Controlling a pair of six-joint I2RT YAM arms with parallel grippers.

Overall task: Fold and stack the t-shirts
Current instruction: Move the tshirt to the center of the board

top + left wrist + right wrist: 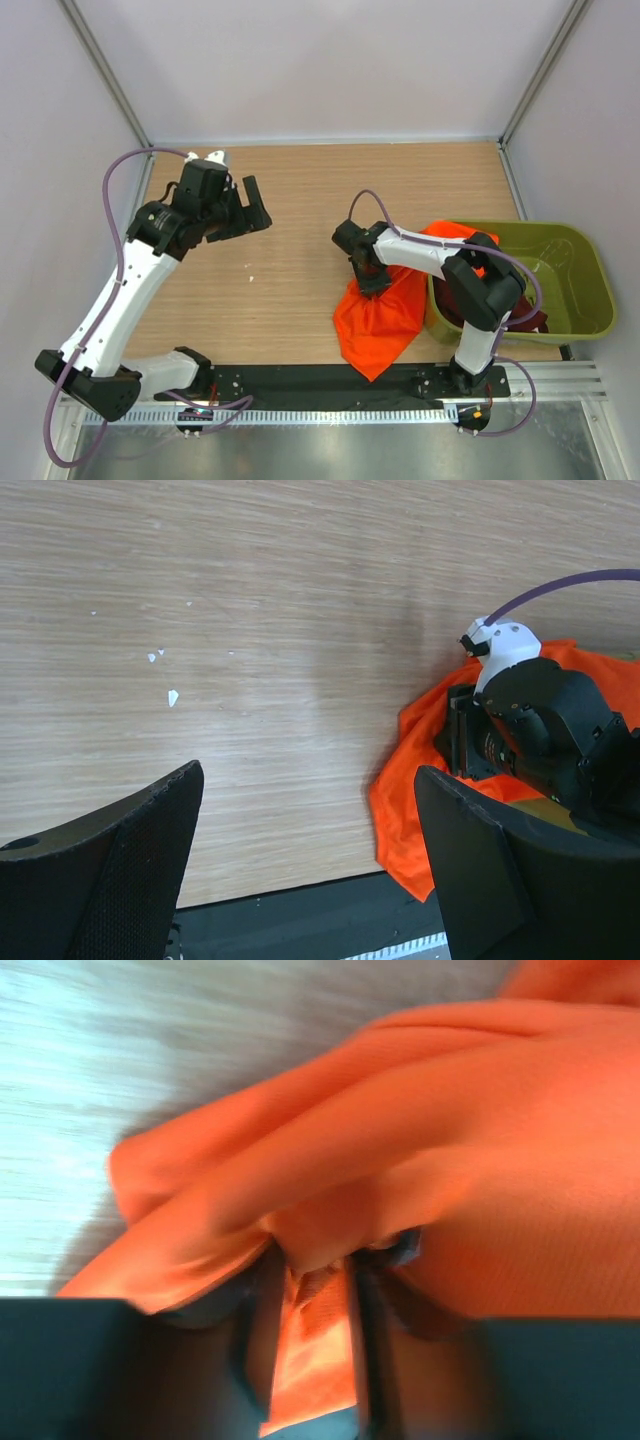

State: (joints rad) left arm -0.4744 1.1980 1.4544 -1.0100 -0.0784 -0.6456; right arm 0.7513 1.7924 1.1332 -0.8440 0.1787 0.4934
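The orange t-shirt (385,320) lies crumpled on the wooden table, one end trailing over the rim of the olive tub (590,290) and its tip hanging past the table's front edge. My right gripper (373,285) points down into its upper part. In the right wrist view its jaws (310,1260) stand close together with a fold of orange cloth (450,1110) pinched between them. The maroon t-shirt (535,322) sits in the tub's near corner, mostly hidden by the right arm. My left gripper (250,215) hovers open over bare table at the left, with nothing between its fingers (120,860).
The tub stands at the right edge of the table. Small white specks (172,696) lie on the wood left of centre. A black rail (300,380) runs along the near edge. White walls enclose the table on three sides.
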